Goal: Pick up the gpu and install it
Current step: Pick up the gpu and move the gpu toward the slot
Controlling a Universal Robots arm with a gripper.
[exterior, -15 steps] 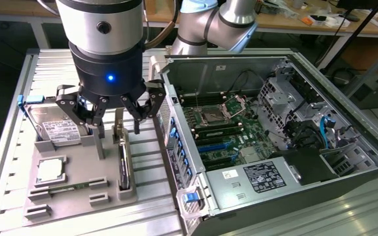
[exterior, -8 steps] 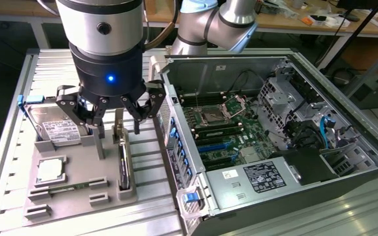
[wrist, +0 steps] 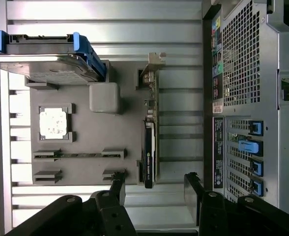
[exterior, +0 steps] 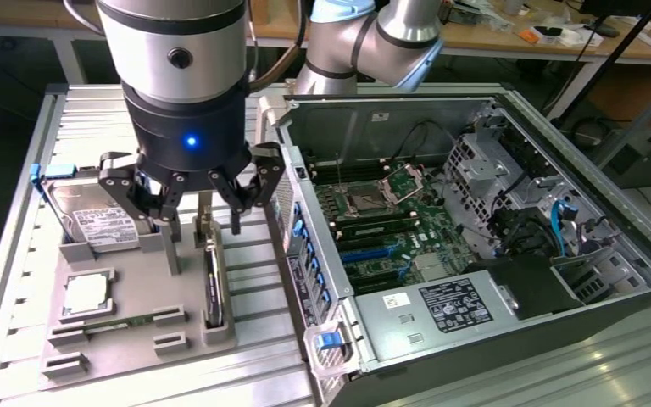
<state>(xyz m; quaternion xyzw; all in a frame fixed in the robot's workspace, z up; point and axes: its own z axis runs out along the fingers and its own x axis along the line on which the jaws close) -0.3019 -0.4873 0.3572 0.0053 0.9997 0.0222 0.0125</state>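
- The gripper has two fingers; they are spread apart and hold nothing, hanging above the gray tray.
- One gpu stands on edge in a slot at the tray's side nearest the computer case. It sits below the fingers and apart from them, its thin edge in line with the gap between them.
- The gpu is a thin black card with a small green mark, and a narrow silver bracket at its end toward the tray's hard-drive end.
- The tray also carries one hard drive with blue frame, one square processor chip and one slim memory stick.
- One open case stands just beside the tray, both on the ribbed metal table.
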